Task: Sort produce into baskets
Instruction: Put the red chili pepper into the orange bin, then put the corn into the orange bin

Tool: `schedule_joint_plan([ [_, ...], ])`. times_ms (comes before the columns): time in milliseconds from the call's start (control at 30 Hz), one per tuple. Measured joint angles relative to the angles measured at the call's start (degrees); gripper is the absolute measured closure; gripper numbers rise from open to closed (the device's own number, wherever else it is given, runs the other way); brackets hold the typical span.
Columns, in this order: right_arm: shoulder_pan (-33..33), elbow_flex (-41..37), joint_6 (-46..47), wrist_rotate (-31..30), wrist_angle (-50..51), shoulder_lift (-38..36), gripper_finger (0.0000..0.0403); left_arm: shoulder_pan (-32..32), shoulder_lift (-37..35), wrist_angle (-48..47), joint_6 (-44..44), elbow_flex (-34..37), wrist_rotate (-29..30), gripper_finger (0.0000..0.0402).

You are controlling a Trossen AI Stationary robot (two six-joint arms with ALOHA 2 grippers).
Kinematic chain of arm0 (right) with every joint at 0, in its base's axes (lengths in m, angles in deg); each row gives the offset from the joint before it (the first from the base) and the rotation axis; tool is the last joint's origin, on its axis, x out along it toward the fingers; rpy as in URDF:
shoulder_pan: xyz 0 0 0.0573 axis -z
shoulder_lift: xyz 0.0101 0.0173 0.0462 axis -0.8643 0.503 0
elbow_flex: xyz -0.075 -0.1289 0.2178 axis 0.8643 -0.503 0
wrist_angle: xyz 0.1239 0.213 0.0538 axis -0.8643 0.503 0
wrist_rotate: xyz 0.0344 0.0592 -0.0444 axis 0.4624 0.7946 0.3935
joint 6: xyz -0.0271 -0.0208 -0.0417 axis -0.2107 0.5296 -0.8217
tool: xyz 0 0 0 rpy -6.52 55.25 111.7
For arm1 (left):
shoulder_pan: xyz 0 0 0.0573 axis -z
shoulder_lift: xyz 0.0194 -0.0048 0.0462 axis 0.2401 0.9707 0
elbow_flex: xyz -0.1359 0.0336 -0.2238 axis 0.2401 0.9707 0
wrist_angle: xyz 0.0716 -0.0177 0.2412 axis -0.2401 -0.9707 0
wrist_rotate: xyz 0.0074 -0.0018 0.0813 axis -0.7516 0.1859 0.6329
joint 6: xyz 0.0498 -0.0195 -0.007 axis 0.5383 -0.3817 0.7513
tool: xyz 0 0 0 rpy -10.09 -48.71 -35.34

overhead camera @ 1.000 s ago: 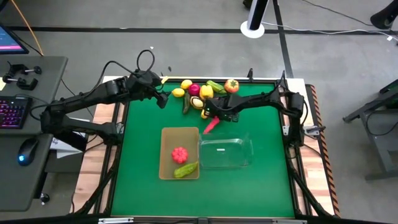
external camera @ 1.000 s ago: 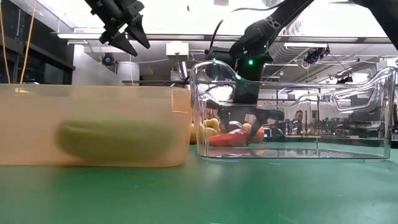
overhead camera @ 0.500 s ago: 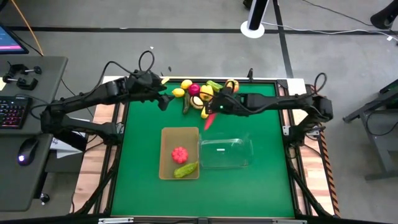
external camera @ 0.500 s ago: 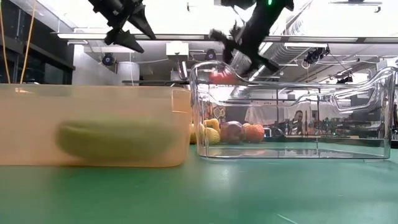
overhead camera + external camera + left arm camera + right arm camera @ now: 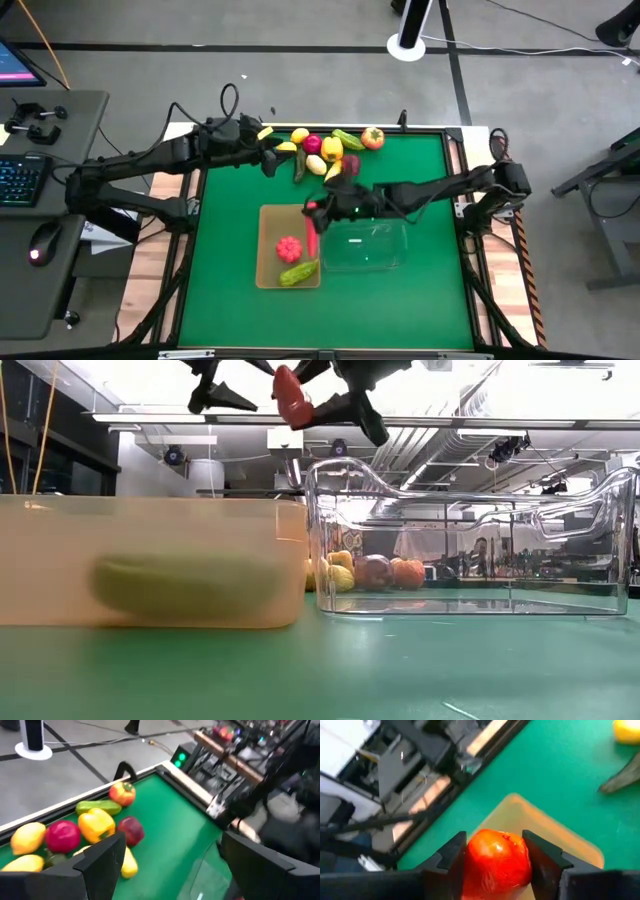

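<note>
My right gripper [image 5: 313,212] is shut on a long red vegetable [image 5: 313,238], high over the right side of the tan bin [image 5: 268,225]. The tan bin holds a red tomato [image 5: 289,247] and a green cucumber [image 5: 299,271]. The clear bin [image 5: 380,262] stands right of it. The other produce lies in a pile [image 5: 325,150] at the far edge: lemons, apples, a yellow pepper, cucumbers, an orange tomato. My left gripper [image 5: 268,161] is open and empty, in the air just left of the pile. My right gripper pinches the red vegetable [image 5: 496,862] between its two fingers [image 5: 452,857], one on each opposite side. The vegetable is lifted clear, well above the bin rims in the low view [image 5: 290,395]. In the high view it reaches from the fingers toward the table's near edge.
Both bins stand side by side in the middle of the green mat [image 5: 400,310], with bare mat to the near side and to the right. Beside the table's left edge stands a desk with a keyboard [image 5: 20,178] and a mouse [image 5: 38,252].
My right gripper has lifted the red vegetable off the mat beside the pile. It has carried it up and toward the near left, from the clear bin's far side to above the tan bin. My left gripper has shifted slightly right toward the pile, still open.
</note>
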Motion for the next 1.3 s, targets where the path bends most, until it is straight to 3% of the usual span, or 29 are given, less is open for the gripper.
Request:
schedule_joint_plan([
  [333, -5.2, 0.0, 0.0, -3.3, -6.6, 3.6, 0.0202, 5.1, 0.0, 0.4, -1.3, 0.0, 5.3, 0.0085],
  [867, -4.1, 0.0, 0.0, -4.3, -9.0, 3.7, 0.0194, 7.2, 0.0, -4.2, -3.7, 0.0, 7.8, 0.0085],
  [1067, 1.8, 0.1, 4.2, -1.8, -8.1, 2.8, 0.0119, 4.4, 0.0, -4.2, -3.7, 0.0, 7.8, 0.0085],
  [1300, 8.8, 0.0, 14.5, -1.3, 10.7, 2.8, 0.0045, -2.1, 4.2, -11.0, 0.9, 0.0, 2.5, 0.0085],
])
